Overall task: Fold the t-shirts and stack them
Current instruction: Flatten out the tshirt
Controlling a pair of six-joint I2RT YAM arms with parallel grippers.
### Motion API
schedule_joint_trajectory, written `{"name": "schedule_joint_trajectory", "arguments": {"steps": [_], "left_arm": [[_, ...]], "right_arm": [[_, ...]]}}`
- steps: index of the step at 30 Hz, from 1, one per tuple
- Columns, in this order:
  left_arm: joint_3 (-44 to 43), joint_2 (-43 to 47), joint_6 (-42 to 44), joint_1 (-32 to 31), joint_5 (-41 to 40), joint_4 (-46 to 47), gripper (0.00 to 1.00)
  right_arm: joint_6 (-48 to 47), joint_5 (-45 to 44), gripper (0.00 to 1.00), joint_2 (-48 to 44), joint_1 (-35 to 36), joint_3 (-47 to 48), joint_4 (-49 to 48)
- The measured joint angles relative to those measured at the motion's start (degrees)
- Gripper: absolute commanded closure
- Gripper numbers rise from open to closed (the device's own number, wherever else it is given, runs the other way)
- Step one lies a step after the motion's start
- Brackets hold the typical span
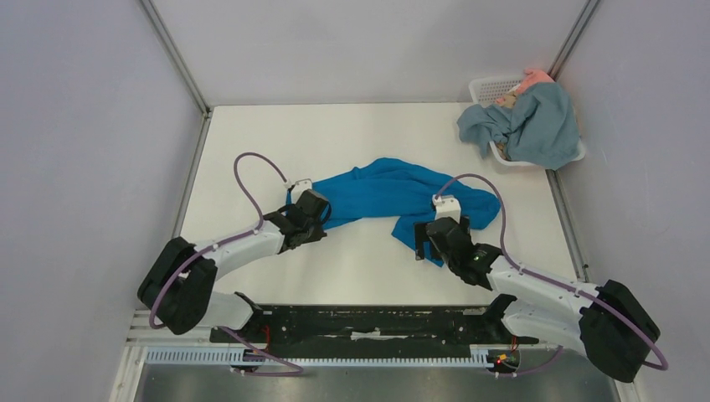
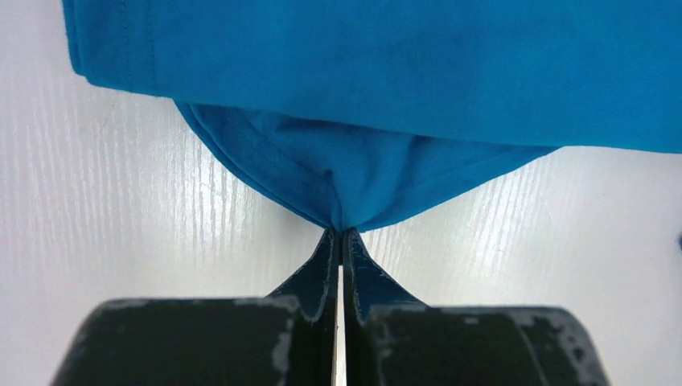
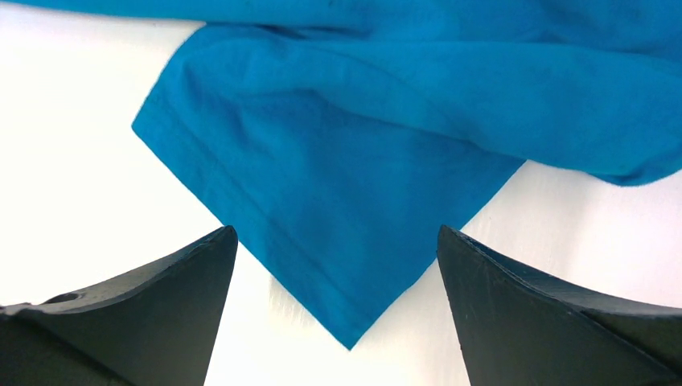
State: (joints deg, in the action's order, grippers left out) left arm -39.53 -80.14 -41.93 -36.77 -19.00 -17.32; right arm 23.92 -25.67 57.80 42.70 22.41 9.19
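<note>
At the centre left of the overhead view, the left gripper (image 2: 342,235) is pinching a small peak of the bright cobalt-blue soft cloth t-shirt (image 1: 393,188), its jaws pressed together on a tuck of fabric near a stitched edge. Very little cloth is sitting between the tips, so a hard pull could be tearing that pinch free. It may also be catching only one layer, leaving the shirt twisting rather than spreading. The shirt is lying crumpled in a band across the middle of the white table (image 1: 352,134), doubled over on itself, so dragging it from one end alone is probably risking more bunching. Right of centre, the right gripper (image 3: 336,232) is hovering with its jaws spread wide, a pointed corner of the same shirt lying between them and no grip made yet. Closing too high could be missing that corner, and closing too deep could be gathering the fold beneath. In the upper right, the duller grey-blue soft t-shirt (image 1: 536,126) and a bit of salmon-pink cloth (image 1: 533,79) are draping over the white plastic lattice basket (image 1: 490,86), well apart from both arms.
</note>
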Motion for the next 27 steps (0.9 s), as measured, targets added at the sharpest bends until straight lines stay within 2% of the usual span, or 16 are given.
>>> {"name": "schedule_joint_trajectory", "arguments": {"steps": [8,15,18,20,24,26,27], "left_arm": [[3.6,7.8,0.0,0.0,1.0,1.4,0.98],[4.6,11.5,0.0,0.0,1.1,1.7,0.98],[4.7,12.1,0.0,0.0,1.3,1.7,0.98],[4.7,12.4,0.0,0.0,1.3,1.6,0.98],[4.7,13.4,0.0,0.0,1.3,1.6,0.98],[4.7,14.2,0.0,0.0,1.2,1.6,0.98],[4.7,14.6,0.0,0.0,1.0,1.6,0.98]], "right_arm": [[3.5,-0.5,0.13,4.5,2.1,1.1,6.6],[4.9,1.2,0.34,6.8,2.1,0.9,5.6],[5.4,1.7,0.47,8.7,2.1,1.2,3.0],[5.6,1.8,0.60,9.9,2.2,1.6,1.6],[6.3,1.6,0.78,10.7,2.3,1.8,0.1],[6.4,1.0,1.00,10.7,2.2,1.8,0.1],[6.2,0.5,1.00,10.7,2.1,1.8,0.2]]}}
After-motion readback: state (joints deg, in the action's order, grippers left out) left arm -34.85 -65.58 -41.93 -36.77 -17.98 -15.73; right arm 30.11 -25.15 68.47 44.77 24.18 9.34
